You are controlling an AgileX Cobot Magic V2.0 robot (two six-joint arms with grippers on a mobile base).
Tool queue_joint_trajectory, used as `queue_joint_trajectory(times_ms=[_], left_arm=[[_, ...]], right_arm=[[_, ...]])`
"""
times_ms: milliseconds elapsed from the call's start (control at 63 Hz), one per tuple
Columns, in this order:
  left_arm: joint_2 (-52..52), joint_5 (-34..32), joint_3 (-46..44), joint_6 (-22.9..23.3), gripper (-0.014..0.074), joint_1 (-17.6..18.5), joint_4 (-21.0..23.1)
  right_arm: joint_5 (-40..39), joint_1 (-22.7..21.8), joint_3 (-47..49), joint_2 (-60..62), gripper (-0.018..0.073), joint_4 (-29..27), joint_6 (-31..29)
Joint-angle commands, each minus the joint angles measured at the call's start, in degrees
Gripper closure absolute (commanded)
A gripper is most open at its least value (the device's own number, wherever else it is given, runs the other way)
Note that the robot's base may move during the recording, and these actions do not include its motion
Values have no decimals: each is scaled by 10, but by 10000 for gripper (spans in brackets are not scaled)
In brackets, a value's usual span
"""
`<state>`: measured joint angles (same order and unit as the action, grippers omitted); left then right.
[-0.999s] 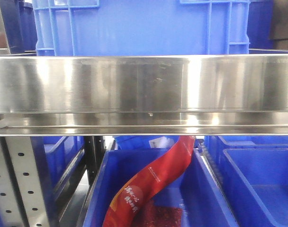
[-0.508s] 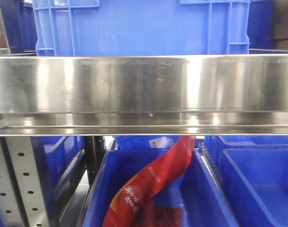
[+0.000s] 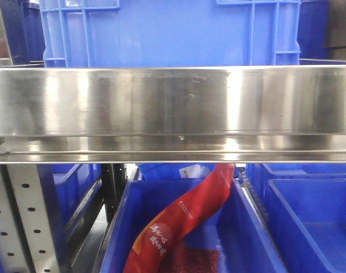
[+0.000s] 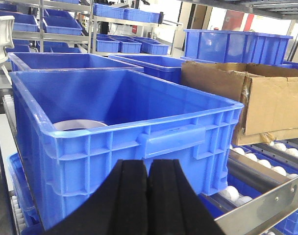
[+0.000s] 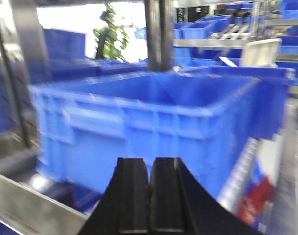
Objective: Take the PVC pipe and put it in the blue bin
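While blue bins crowd steel shelving, left gripper and right gripper sit closed, empty.

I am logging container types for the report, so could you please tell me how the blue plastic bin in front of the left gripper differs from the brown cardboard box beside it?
The blue plastic bin is rigid moulded plastic with a ribbed rim and handle; the brown cardboard box is plain card with a creased, worn edge. The bin is open-topped, showing a pale round object inside; the box's contents are hidden. Both sit side by side on the roller rack.

Left claw and right claw: black pads pressed together, holding nothing
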<state>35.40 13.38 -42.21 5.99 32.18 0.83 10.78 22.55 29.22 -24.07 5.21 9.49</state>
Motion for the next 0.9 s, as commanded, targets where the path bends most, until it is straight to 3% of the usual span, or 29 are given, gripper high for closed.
queue_joint_trajectory(times_ms=[0, 95, 190, 333, 555, 888], left_arm=[[-3, -11, 0, 0, 707, 4, 3], [-3, -11, 0, 0, 707, 4, 3], [-3, -11, 0, 0, 707, 4, 3], [-3, -11, 0, 0, 707, 4, 3], [-3, -11, 0, 0, 707, 4, 3], [-3, -12, 0, 0, 707, 4, 3]], right_arm=[[-10, -42, -43, 34, 727, -15, -17], [-33, -102, -96, 71, 727, -26, -19], [-68, -168, -154, 113, 727, -60, -71], [-108, -229, -226, 160, 727, -88, -95], [-117, -241, -292, 231, 727, -88, -95], [-131, -241, -292, 241, 727, -88, -91]])
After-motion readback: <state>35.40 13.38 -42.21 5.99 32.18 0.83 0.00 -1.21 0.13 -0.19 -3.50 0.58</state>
